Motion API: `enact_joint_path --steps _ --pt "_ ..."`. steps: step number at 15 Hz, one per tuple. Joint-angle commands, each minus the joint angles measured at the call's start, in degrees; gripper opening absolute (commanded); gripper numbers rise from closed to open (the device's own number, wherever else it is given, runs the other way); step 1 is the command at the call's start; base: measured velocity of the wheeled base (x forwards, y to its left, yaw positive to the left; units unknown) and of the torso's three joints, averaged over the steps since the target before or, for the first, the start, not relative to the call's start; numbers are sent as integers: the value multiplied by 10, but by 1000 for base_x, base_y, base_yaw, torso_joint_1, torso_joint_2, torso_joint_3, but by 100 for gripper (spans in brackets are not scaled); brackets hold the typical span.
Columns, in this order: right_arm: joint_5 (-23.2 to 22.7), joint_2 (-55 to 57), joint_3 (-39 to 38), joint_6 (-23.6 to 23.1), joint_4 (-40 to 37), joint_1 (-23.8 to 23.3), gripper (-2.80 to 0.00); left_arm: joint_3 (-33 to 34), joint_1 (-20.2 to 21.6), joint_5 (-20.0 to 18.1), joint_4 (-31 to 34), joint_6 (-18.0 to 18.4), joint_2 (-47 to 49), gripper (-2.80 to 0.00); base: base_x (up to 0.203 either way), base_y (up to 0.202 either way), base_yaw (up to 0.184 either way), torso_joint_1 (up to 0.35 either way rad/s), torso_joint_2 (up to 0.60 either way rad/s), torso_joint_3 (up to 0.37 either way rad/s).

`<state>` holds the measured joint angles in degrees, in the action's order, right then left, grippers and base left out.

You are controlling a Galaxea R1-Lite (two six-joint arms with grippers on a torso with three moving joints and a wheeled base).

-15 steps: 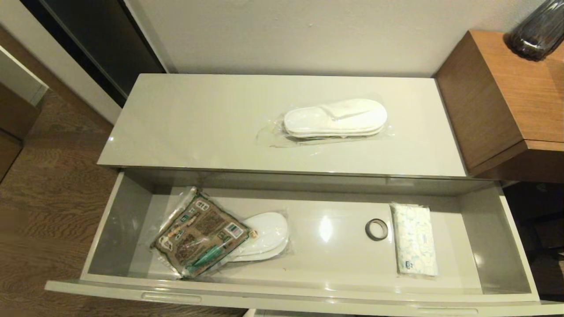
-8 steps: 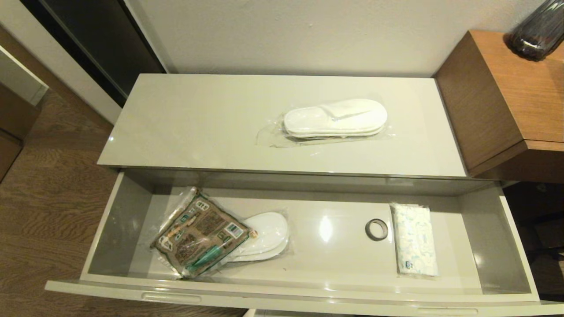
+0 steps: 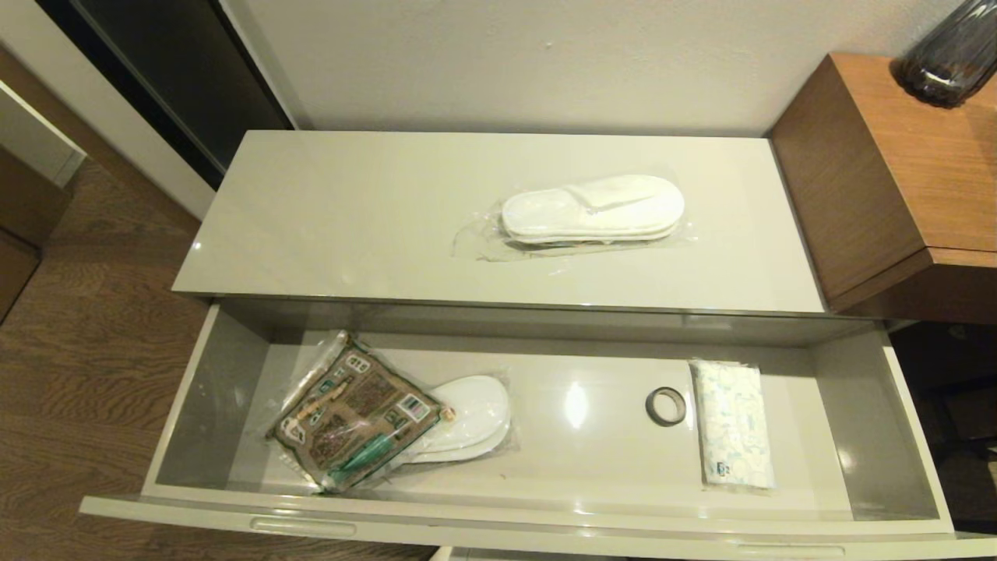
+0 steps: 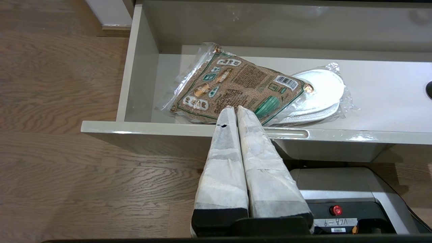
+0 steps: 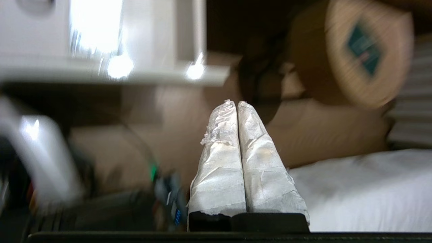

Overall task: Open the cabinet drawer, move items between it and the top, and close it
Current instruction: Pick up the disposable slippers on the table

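Note:
The cabinet drawer (image 3: pixel 195 405) stands pulled fully open below the glossy off-white top (image 3: pixel 335 218). One wrapped pair of white slippers (image 3: pixel 592 209) lies on the top. Inside the drawer, the brown-and-green packet (image 3: pixel 354 413) rests partly over another slipper pair (image 3: pixel 475 413), with the small black tape roll (image 3: pixel 665 406) toward the right. Neither arm shows in the head view. In the left wrist view my left gripper (image 4: pixel 235 108) is shut and empty, just outside the drawer front (image 4: pixel 152 129), near the packet (image 4: pixel 236 89). My right gripper (image 5: pixel 236 103) is shut and empty, away from the cabinet.
A white tissue pack (image 3: pixel 732 425) lies at the drawer's right end. The brown wooden side unit (image 3: pixel 880 171) with a dark glass vase (image 3: pixel 946 54) stands higher on the right. Wood floor (image 3: pixel 86 351) lies to the left. My own base (image 4: pixel 341 189) sits under the drawer front.

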<state>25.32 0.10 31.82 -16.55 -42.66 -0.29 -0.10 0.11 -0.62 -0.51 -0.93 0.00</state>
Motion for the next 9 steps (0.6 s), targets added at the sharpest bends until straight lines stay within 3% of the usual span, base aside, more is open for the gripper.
enact_joint_path --steps 1,5,7,9 --pt "11 51 49 -18 69 -1 -280 0 0 0 0 0 1 -280 0 0 0 0 0 0" --pt "57 254 208 49 116 -4 -280 0 1 0 0 0 1 -280 0 0 0 0 0 0" --pt "52 341 234 73 138 -4 -280 0 0 0 0 0 1 -280 0 0 0 0 0 0" --pt "31 434 250 64 189 -2 -280 0 1 0 0 0 1 -280 0 0 0 0 0 0"
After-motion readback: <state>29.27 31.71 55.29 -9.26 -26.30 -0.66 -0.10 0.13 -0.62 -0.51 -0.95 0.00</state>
